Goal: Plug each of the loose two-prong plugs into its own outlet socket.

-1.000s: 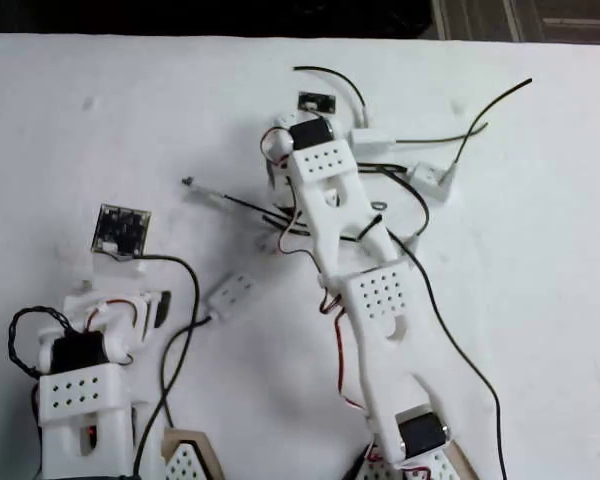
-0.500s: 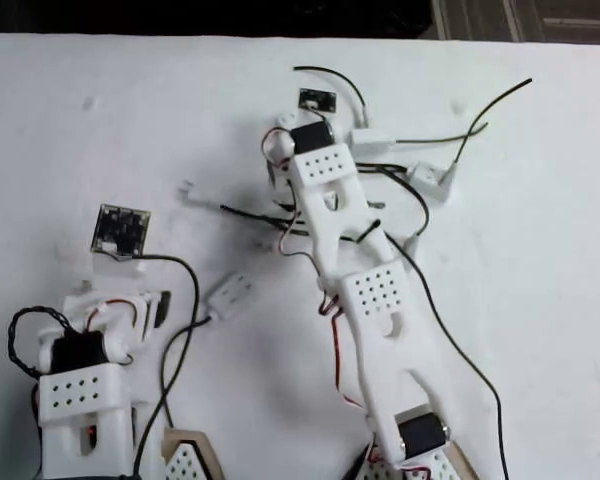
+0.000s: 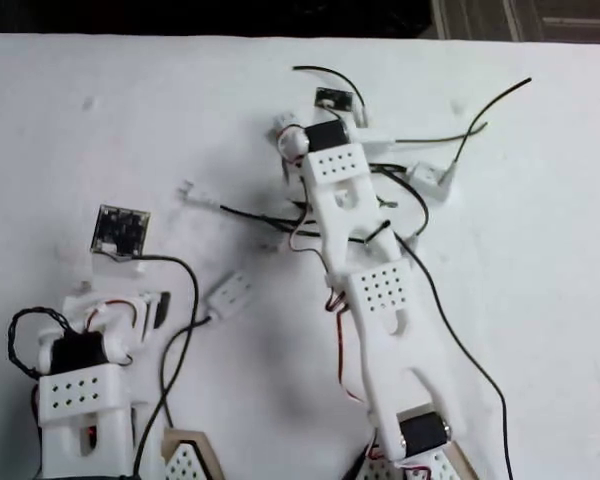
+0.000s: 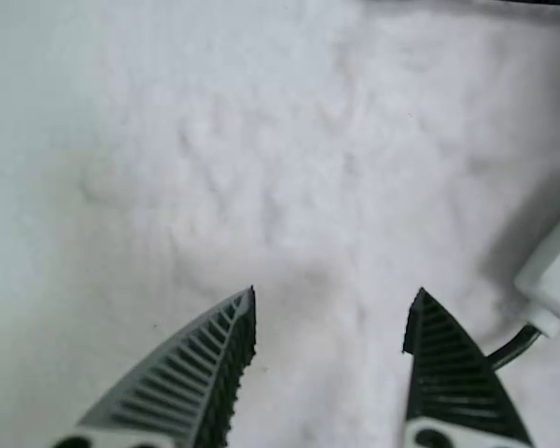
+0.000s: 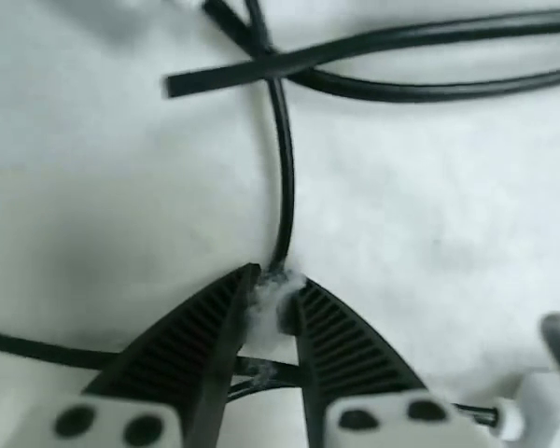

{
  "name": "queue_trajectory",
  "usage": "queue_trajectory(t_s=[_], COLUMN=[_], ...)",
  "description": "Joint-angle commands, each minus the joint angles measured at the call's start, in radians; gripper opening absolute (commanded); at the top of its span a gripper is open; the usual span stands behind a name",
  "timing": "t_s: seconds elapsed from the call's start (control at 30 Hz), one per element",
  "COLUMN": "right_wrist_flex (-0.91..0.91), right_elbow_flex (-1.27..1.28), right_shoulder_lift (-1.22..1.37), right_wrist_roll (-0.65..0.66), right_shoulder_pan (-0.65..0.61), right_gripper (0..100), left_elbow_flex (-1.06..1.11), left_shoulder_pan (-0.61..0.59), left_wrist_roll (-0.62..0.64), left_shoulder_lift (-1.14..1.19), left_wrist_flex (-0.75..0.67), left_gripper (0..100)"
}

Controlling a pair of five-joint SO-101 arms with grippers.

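Right gripper [image 5: 273,285] clamped on small white plug [image 5: 266,313], cord [image 5: 282,187] lying straight ahead of fingertips, white outlet socket [image 3: 375,134] just beside; left gripper [image 4: 334,297] apart, farther off.

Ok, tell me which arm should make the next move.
Right. The right gripper is shut on a plug out among the cables; the left gripper is open over bare table, holding nothing.
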Motion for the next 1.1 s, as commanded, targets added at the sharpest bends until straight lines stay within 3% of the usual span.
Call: queue_trajectory(t_s=[0.0,0.4,0.9,1.07], right_wrist_flex=[0.001,0.005,-0.002,-0.139], right_elbow_flex=[-0.028,0.041,0.925,1.115], right_shoulder_lift=[-0.122,-0.430,-1.168,-1.219], right_wrist_roll=[0.040,0.167,0.325,0.338], right_shoulder_pan=[-0.022,-0.019,-0.059,-0.038], right_gripper=[1.7,1.7,1.7,1.8], left_elbow_flex=[-0.005,0.003,0.003,0.003], left_shoulder_pan=[-0.010,-0.007,-0.007,-0.005], left_wrist_roll=[0.008,0.005,0.003,0.006], left_shoulder_lift=[-0.018,-0.019,-0.019,-0.019], left_wrist_flex=[-0.020,-0.021,-0.021,-0.021], left_gripper=[26,26,26,26])
